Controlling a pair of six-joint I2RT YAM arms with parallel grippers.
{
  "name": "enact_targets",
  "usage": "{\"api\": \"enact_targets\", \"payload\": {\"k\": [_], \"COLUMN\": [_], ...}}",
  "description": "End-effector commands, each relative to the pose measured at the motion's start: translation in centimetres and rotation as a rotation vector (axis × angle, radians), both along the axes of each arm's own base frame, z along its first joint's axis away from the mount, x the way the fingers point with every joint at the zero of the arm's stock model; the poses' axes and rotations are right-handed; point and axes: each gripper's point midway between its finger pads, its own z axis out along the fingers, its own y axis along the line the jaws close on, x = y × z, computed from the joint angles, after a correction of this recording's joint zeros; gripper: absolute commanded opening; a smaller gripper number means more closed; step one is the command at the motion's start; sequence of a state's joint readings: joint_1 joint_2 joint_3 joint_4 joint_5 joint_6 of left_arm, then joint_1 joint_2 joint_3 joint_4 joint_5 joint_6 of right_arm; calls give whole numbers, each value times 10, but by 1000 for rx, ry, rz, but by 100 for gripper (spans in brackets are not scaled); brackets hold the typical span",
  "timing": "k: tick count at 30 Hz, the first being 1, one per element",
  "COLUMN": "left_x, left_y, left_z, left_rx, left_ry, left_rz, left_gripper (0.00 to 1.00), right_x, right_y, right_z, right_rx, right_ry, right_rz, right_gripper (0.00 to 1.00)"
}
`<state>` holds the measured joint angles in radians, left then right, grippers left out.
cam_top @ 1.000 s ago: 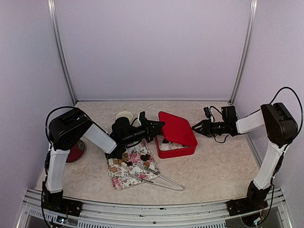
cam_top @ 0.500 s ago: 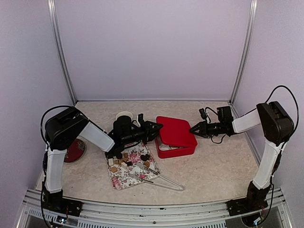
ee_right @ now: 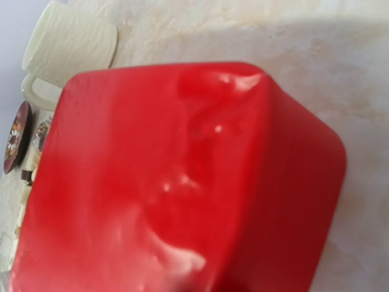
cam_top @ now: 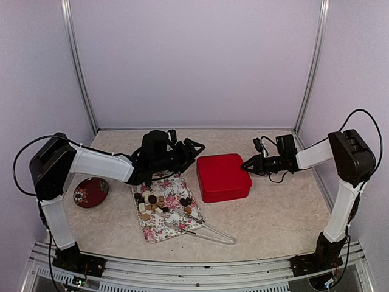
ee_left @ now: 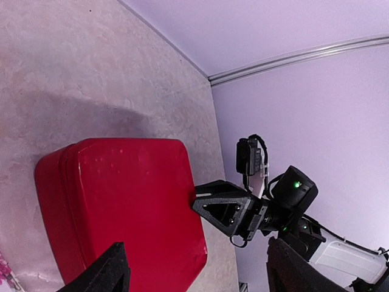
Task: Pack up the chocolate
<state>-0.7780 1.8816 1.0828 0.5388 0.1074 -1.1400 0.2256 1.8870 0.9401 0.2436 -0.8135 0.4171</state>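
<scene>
The chocolate (cam_top: 159,201), several dark, tan and cream pieces, lies on a floral tray (cam_top: 159,232) left of centre. A red box (cam_top: 222,176) with its lid flat on top stands to the tray's right. It also fills the lower left wrist view (ee_left: 121,201) and the right wrist view (ee_right: 170,182). My left gripper (cam_top: 196,148) hovers just left of the box, open and holding nothing (ee_left: 200,274). My right gripper (cam_top: 245,165) has its narrow jaws against the lid's right edge (ee_left: 200,202). Whether they pinch it is hidden.
Metal tongs (cam_top: 206,231) lie at the tray's near right corner. A small dark red plate (cam_top: 91,191) sits at the far left. A cream mug (ee_right: 70,42) stands at the tray's far end, hidden by my left arm in the top view. Walls close in the table.
The tilted red lid has come down flat on the box. My left gripper opened, let go and drew back to the left. My right gripper stayed at the lid's right edge.
</scene>
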Motion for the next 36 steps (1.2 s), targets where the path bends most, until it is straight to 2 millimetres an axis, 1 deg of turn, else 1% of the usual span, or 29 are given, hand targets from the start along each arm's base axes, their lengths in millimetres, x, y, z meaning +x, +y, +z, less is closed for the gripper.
{"api": "enact_targets", "payload": {"k": [1, 3, 7, 12, 14, 16, 17, 20, 22, 24, 25, 27, 29, 31, 33, 36], "left_x": [-5, -6, -7, -9, -13, -14, -14, -13, -11, -9, -8, -6, -8, -10, -11, -9], "left_y": [14, 17, 15, 2, -5, -9, -5, -5, -2, 1, 3, 7, 7, 3, -2, -5], "left_z": [-11, -15, -27, -40, -38, -32, -31, -12, -9, -12, -15, -24, -31, -36, -43, -58], "left_rx": [193, 219, 292, 383, 415, 465, 521, 635, 710, 763, 780, 772, 724, 659, 650, 682], "left_ry": [-25, -21, -20, -25, -51, -89, -110, -195, -216, -213, -200, -166, -140, -126, -116, -86], "left_rz": [42, 39, 27, -11, -23, -18, 6, 31, 31, 20, 16, -4, -35, -73, -99, -110], "left_gripper": [76, 74, 73, 72, 70, 68, 67, 64, 62, 61, 62, 67, 75, 80, 83, 82], "right_x": [1, 1, 2, 5, 5, 6, 6, 8, 9, 10, 9, 10, 10, 10, 11, 12], "right_y": [8, 10, 10, 12, 12, 12, 13, 13, 15, 16, 16, 16, 17, 18, 19, 21], "right_z": [0, 1, 2, 6, 9, 10, 11, 12, 12, 11, 11, 10, 12, 16, 17, 16], "right_rx": [-13, -17, -37, -65, -70, -76, -77, -98, -108, -127, -137, -151, -158, -163, -174, -188], "right_ry": [-15, -22, -28, -39, -45, -49, -52, -62, -65, -69, -71, -73, -78, -89, -96, -98], "right_rz": [28, 36, 38, 30, 30, 29, 29, 24, 27, 29, 29, 28, 29, 29, 31, 35], "right_gripper": [34, 34, 34, 37, 38, 39, 39, 40, 39, 39, 40, 43, 46, 48, 48, 48]}}
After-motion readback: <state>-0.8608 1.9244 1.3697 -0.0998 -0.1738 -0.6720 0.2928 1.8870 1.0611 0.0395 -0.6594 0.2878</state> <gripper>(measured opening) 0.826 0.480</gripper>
